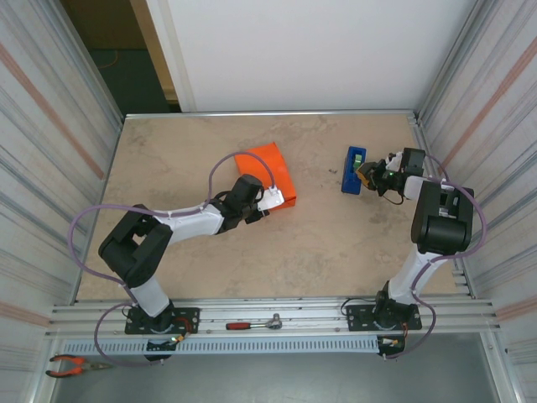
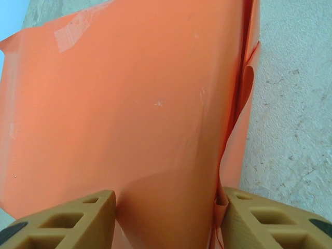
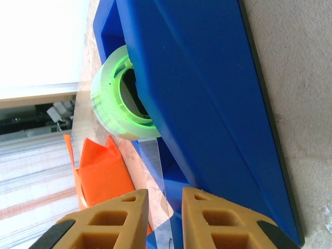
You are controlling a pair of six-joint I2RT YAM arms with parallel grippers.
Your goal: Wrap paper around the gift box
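From above, the bright orange thin paper sheet (image 1: 267, 168) lies folded over the gift box, itself hidden, well apart from the narrow blue plastic tape dispenser (image 1: 354, 170). At the left wrist, the left end effector (image 2: 166, 199) clamps that bundle; slackening could let the folds spring open. At the right wrist, the right end effector (image 3: 165, 194) stands narrowly apart around the dispenser's clear tape strip (image 3: 158, 166), which might slip or twist.
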